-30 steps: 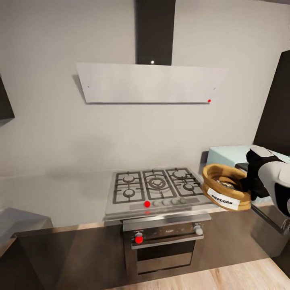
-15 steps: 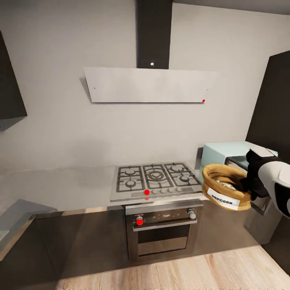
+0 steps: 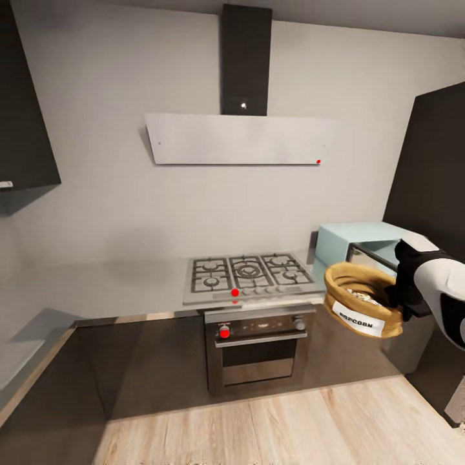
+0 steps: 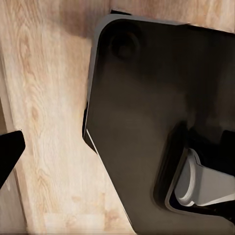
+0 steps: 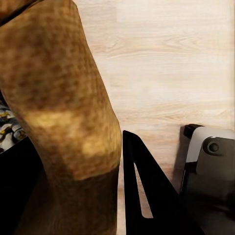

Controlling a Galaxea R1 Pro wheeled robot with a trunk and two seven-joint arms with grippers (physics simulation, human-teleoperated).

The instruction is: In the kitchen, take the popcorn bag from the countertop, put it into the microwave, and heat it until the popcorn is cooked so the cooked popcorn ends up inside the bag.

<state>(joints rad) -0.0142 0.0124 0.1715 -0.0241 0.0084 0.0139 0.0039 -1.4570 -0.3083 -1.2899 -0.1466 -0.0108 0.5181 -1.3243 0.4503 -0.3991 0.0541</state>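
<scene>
The tan popcorn bag (image 3: 359, 302), with its white "POPCORN" label facing me, hangs in the air in front of the cabinets, right of the oven. My right gripper (image 3: 391, 298) is shut on the bag's rolled rim at its right side. Whitish popcorn (image 3: 361, 297) lies inside the bag. In the right wrist view the bag's wall (image 5: 63, 98) stands between my black fingers (image 5: 147, 196). The pale blue microwave (image 3: 339, 240) sits on the grey countertop (image 3: 110, 284) just behind the bag, with a dark opening at its right. A black fingertip (image 4: 9, 152) of my left gripper shows over the wooden floor.
A grey gas hob (image 3: 248, 274) and a built-in oven (image 3: 258, 345) sit left of the microwave, under a flat hood (image 3: 236, 139). Tall dark cabinets (image 3: 429, 174) stand at the right. Wooden floor (image 3: 258, 426) lies open in front. My dark base (image 4: 147, 127) is below the left arm.
The whole view has pulled back from the counter and shifted, so hob, oven and microwave look smaller and more floor shows. The bag stays in my right gripper.
</scene>
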